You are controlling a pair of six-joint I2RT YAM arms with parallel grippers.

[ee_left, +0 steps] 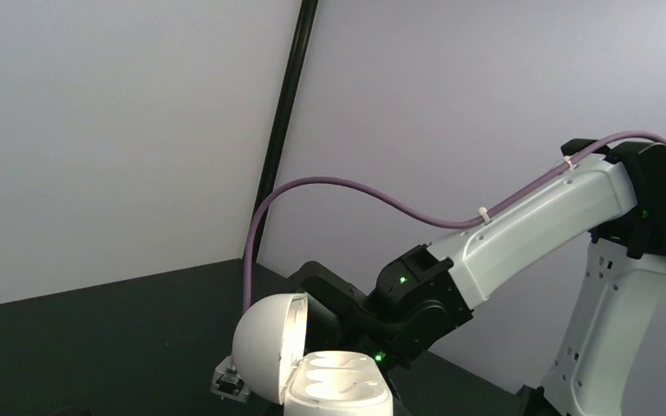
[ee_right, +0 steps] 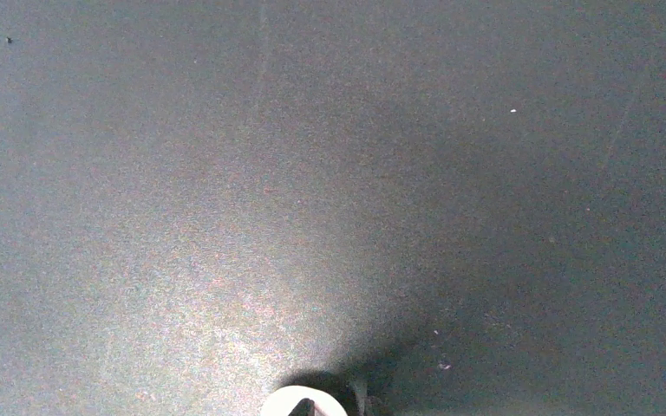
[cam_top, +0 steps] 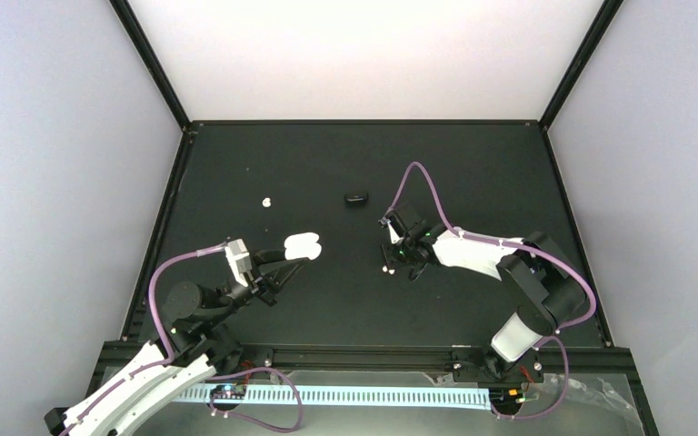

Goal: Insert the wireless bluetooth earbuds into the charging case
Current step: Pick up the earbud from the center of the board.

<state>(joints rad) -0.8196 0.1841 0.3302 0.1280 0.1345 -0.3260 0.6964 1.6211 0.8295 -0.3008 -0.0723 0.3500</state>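
Our left gripper (cam_top: 298, 262) is pressed shut on the small, smooth, white oval plastic charging case (cam_top: 303, 243), which is held with its lid open and both hollows showing. Our right gripper (cam_top: 400, 270) hangs to its right. We cannot tell whether it pinches anything, though a white rounded bit (ee_right: 302, 404) shows at its camera's lower edge. One tiny white rounded earbud (cam_top: 266, 202) lies on the black matte table (cam_top: 473, 163) beyond the case. We judge it light, slick and apt to roll, so pinch it gently across its middle.

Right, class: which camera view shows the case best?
Left wrist: the case sits close, lid up, both sockets visible. The top view gives only a small white shape at the left tool. The right wrist view misses it.
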